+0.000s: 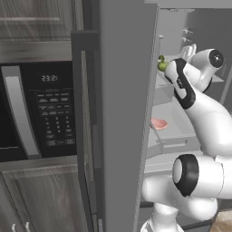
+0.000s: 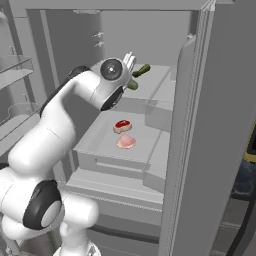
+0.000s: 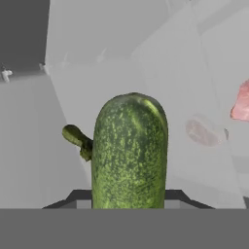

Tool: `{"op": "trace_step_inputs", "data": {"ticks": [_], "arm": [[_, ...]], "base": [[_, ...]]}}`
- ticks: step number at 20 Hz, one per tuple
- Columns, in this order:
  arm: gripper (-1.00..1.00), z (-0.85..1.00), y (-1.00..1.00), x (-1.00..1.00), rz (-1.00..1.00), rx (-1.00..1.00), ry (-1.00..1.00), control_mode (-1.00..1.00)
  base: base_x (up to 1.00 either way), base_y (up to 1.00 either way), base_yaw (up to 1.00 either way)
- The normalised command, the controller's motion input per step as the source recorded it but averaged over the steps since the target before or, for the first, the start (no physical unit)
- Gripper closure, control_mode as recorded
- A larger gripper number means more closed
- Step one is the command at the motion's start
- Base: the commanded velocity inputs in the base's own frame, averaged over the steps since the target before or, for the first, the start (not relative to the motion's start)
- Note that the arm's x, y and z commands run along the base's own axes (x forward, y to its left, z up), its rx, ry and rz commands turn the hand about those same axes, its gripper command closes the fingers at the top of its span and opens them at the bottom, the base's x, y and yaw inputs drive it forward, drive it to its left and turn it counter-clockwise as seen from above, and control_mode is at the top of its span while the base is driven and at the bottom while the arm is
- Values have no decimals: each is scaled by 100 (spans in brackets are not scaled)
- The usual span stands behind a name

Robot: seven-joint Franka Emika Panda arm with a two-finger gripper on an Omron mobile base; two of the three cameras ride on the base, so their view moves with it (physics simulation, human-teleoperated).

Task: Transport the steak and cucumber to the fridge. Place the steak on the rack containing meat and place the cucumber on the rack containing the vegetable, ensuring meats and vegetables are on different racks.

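Gripper clamped on the cucumber, held over the upper fridge rack beside a dark green vegetable; steak lies on the lower rack beside other meat, so only setting down the cucumber remains.

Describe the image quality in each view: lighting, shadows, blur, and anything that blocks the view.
Left base view: flat rendered light, and the open fridge door blocks much of the interior. Right base view: even, soft shading, steak clear on its rack. Hand view: washed-out pale interior, cucumber sharp and close, with a faint reddish smudge on the shelf behind it.
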Motion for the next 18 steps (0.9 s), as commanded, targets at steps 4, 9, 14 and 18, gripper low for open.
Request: {"op": "trace_step_inputs", "data": {"ticks": [4,9,14,18], "arm": [[100,-37,0,70,0,0,6,-100],[100,-32,-3,66,0,0,8,-100],[100,-24,-16,52,4,0,4,-100],[100,-22,-11,44,4,0,0,-100]], "base": [[0,0,0],[0,0,0],[0,0,0],[0,0,0]]}}
